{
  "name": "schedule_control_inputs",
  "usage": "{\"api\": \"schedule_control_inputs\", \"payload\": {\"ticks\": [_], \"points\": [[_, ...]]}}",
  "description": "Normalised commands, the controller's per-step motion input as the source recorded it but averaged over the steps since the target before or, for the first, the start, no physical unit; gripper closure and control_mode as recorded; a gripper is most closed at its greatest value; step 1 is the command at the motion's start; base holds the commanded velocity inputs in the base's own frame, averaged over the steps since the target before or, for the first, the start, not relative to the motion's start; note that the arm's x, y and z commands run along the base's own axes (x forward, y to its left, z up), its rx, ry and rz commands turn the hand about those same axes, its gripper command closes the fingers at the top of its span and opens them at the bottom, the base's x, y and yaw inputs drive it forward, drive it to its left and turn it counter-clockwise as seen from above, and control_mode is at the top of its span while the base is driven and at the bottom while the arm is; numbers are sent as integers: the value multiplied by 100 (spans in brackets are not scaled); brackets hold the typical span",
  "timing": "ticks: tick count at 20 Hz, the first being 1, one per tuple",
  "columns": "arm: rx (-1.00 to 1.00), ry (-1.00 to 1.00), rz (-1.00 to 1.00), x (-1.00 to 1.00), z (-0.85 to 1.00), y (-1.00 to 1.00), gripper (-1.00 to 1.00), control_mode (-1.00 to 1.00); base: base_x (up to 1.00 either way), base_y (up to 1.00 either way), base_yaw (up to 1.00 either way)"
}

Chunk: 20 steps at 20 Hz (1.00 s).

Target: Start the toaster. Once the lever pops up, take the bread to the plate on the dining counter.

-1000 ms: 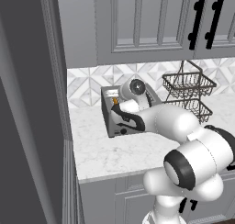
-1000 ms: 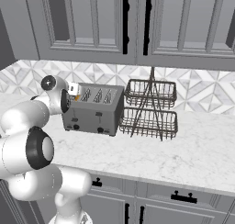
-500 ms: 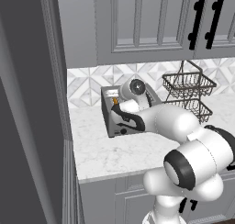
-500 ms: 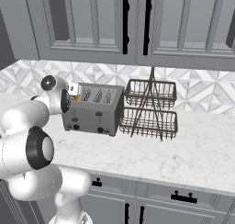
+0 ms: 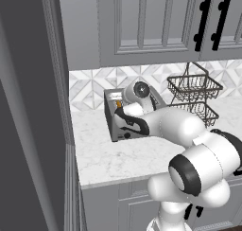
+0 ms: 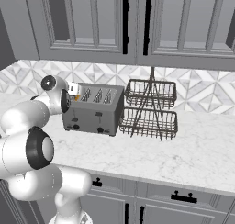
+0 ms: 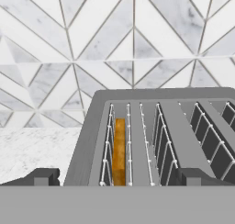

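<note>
**Pincer wide over the toaster, bread in the end slot**

The bread [image 7: 119, 150] stands edge-on, deep in the toaster's [image 6: 94, 109] end slot, the one at the left in my hand view, between the thin wire guides. Its orange-tan top edge sits below the slot's rim. From the right base view a sliver of orange shows at the toaster's left end, just beside my hand.

The toaster is a grey box on the marble table [image 6: 183, 154], set back near the tiled wall. On its near face I see two small levers and two black knobs; whether the levers are up or down I cannot tell.

My pincer [image 7: 117, 177] hangs over the left end of the toaster with its fingers spread fully apart, holding nothing. One dark fingertip [image 7: 43, 176] shows left of the toaster body, the other right of the bread's slot, so the slice lies between them lower down. In the left base view my hand [image 5: 128, 112] covers much of the toaster's front end.

Just right of the toaster stands a two-tier black wire basket [image 6: 150, 110], very near its side; I cannot tell whether they touch. Behind runs a backsplash [image 7: 69, 44] of white and grey chevron tiles, and above hang grey cabinets [image 6: 137, 23] with black handles. A tall dark grey panel [image 5: 28, 107] closes the left end of the table.
</note>
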Motion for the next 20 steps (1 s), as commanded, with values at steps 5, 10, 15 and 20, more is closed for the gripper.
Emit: {"api": "schedule_control_inputs", "payload": {"ticks": [5,10,15,20], "points": [[0,0,0,0,0,0,-100,-100,0,0,0],[0,0,0,0,0,0,-100,-100,0,0,0],[0,0,0,0,0,0,-100,-100,0,0,0],[0,0,0,0,0,0,-100,-100,0,0,0]]}}
